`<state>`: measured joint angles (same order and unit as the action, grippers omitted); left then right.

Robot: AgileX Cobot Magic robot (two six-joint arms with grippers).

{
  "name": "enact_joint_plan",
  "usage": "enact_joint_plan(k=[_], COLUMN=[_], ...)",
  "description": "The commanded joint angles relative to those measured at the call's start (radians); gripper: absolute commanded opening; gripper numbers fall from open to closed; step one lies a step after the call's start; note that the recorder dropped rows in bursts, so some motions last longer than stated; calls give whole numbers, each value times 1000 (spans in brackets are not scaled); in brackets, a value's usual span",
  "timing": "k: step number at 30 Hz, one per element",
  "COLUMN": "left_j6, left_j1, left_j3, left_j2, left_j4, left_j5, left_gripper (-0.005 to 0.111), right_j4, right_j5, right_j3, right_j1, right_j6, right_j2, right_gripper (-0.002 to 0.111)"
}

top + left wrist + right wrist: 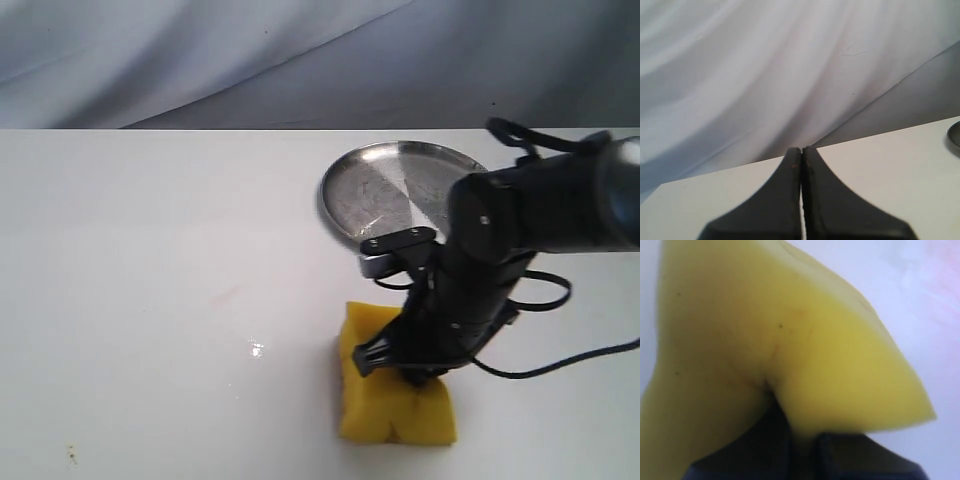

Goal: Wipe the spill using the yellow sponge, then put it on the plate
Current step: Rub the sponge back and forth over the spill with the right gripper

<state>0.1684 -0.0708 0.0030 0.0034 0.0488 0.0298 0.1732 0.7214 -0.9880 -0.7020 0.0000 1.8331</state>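
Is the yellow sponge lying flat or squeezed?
Squeezed: the right gripper pinches the yellow sponge, creasing its top face.

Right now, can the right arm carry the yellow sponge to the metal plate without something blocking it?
Probably yes. The right gripper is pinching the yellow sponge, and the silver metal plate lies just behind it with only bare white table between them.

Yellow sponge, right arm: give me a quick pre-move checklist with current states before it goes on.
1. Grip: right gripper pinches the yellow sponge, foam creased around the jaws in the right wrist view. Ok.
2. Sponge contact with the white table: looks pressed down. Ok.
3. Spill wiped: no amber puddle visible; the area under the sponge is hidden. Cannot tell.
4. Plate free to receive the sponge: bare metal. Ok.
5. Left gripper out of the way: jaws shut, empty, facing the backdrop. Ok.
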Motion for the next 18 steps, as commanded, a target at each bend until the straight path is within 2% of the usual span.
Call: enact_joint_plan(k=[1,5,10,12,18], left_j6=[-9,-9,-9,-9,-9], left_j1=[2,2,2,2,2], left_j3=[-3,-3,-3,-3,-3], left_j2=[-3,-3,-3,-3,-3], left_j4=[-7,-7,-7,-7,-7], left_j5=[-8,-8,-8,-8,-8], left_gripper=[0,0,0,0,0], right_j4=[-83,-91,-84,-45,3], right_j5=[4,-6,-84,-109,-25], right_j3=[103,107,103,84,-90], right_j1=[126,192,190,178,82], right_j6=[0,-20,-25,-27,-29], right_j2=[-73,-80,-80,-64,101], right_gripper=[0,0,0,0,0])
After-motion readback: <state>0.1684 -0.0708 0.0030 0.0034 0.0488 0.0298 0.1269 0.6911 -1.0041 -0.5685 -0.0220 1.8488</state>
